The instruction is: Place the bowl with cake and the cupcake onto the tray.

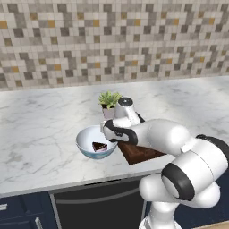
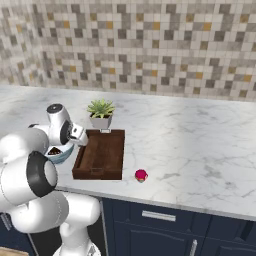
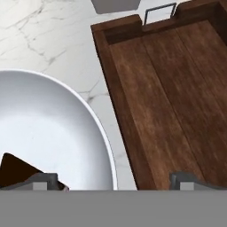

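The wide bowl, white inside and light blue outside, sits on the marble counter just left of the dark wooden tray. A dark chocolate cake wedge lies inside it. My gripper hangs open low over the bowl's right rim. One fingertip is over the bowl's inside by the cake, and the other is above the tray's floor. The tiny pink-topped cupcake stands on the counter right of the tray, near the front edge. The tray holds nothing.
A small potted plant in a white pot stands right behind the tray's far end, next to its metal handle. My arm covers much of the tray in the left base view. Tiled wall behind; open marble stretches both ways.
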You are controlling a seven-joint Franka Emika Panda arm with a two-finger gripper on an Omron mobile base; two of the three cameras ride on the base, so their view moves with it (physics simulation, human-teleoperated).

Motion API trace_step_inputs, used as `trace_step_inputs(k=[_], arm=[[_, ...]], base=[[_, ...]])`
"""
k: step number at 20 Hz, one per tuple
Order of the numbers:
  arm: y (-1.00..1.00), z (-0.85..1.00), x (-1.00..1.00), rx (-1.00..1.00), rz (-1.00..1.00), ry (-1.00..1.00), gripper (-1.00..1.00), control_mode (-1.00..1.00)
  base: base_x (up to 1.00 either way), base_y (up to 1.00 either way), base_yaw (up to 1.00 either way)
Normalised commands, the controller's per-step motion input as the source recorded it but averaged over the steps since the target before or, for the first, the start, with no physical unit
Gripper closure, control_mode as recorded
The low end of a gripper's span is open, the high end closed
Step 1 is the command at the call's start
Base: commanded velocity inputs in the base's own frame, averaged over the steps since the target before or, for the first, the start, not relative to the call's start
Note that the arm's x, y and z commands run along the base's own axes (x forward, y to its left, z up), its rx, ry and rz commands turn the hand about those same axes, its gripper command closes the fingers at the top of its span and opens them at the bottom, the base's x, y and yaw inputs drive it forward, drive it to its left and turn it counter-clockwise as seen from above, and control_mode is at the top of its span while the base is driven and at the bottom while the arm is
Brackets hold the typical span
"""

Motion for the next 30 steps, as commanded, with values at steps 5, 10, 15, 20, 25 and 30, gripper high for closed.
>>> trace_step_inputs(k=[5,10,15,20,25,30], arm=[[0.1,-0.15,0.28,0.0,0.0,-0.01,-1.0,-1.0],[0.05,-0.19,0.17,0.0,0.0,0.0,-1.0,-1.0],[0.01,-0.19,0.04,0.01,0.0,0.0,1.0,-1.0],[0.0,-0.02,0.0,0.0,0.0,0.0,1.0,-1.0],[-0.01,0.09,-0.02,0.0,0.0,0.0,1.0,-1.0],[-0.12,0.53,-0.03,0.04,-0.11,-0.07,1.0,-1.0]], base=[[0.0,0.0,0.0],[0.0,0.0,0.0],[0.0,0.0,0.0],[0.0,0.0,0.0],[0.0,0.0,0.0],[0.0,0.0,0.0]])
